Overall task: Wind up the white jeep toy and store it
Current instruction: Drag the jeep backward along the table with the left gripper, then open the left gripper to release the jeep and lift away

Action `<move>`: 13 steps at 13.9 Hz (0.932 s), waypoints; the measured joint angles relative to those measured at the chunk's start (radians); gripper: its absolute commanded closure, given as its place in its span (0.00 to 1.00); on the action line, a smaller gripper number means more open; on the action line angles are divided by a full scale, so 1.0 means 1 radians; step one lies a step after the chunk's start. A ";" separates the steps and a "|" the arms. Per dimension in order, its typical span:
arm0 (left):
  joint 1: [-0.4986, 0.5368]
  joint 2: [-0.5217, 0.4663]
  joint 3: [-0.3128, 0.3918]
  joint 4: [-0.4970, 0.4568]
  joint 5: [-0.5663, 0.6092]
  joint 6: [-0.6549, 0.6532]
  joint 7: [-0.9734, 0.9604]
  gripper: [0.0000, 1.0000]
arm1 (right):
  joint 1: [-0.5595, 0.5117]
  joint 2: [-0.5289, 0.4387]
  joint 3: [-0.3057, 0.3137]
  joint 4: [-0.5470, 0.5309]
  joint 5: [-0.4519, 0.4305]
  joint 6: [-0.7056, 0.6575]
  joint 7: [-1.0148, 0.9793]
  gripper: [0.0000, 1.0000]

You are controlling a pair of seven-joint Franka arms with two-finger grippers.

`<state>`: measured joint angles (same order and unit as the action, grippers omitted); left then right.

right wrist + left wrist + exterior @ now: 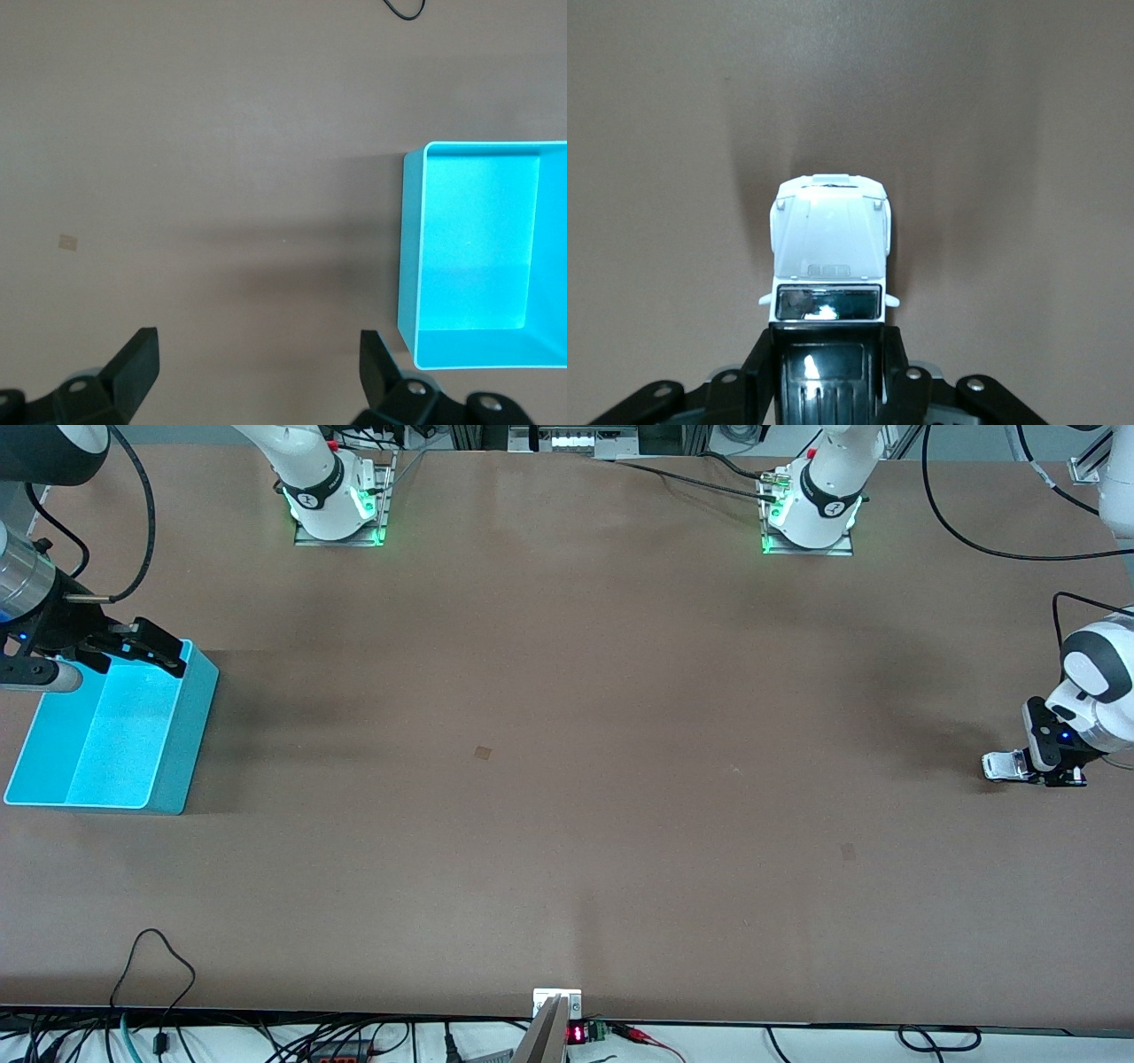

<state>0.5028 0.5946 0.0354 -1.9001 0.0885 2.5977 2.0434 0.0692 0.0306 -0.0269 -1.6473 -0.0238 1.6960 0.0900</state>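
- The white jeep toy (1003,765) sits low at the table's surface near the edge at the left arm's end, roughly midway between the robots' edge and the front camera's edge; whether its wheels touch the table cannot be told.
- In the left wrist view the jeep toy (830,257) shows its white hood and dark windscreen clear of the fingers, while its black roof section lies between them.
- The left gripper (1050,772) is clamped on the jeep's black rear part — one black finger (760,367) presses each flank, and the white front sticks out toward the table's middle.
- The left arm reaches down to this spot from beside the table's edge.
- The cyan bin (182,735) stands well apart from the jeep, at the right arm's end of the table and close to that edge; its inside shows nothing but cyan floor and walls.
- The right gripper (124,651) hangs high above the table beside the bin, its fingers spread wide and holding nothing — the right wrist view shows both black fingertips (137,359) apart above bare table, with the bin (409,257) beside them.
- A small pale patch (483,752) marks the brown table (567,868) near its middle.
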 measured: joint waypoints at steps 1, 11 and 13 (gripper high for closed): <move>0.000 0.005 0.000 0.000 0.000 -0.001 0.009 0.00 | 0.000 0.000 0.000 0.000 0.000 0.000 0.000 0.00; -0.019 -0.068 -0.011 0.048 0.000 -0.218 0.026 0.00 | 0.000 0.001 0.000 0.000 0.000 0.000 -0.001 0.00; -0.032 -0.132 -0.012 0.049 0.000 -0.309 -0.044 0.00 | 0.000 0.001 0.000 0.000 0.000 0.000 -0.001 0.00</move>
<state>0.4704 0.4628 0.0234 -1.8510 0.0886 2.2884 1.9996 0.0691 0.0312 -0.0271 -1.6473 -0.0238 1.6960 0.0892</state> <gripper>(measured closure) 0.000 0.000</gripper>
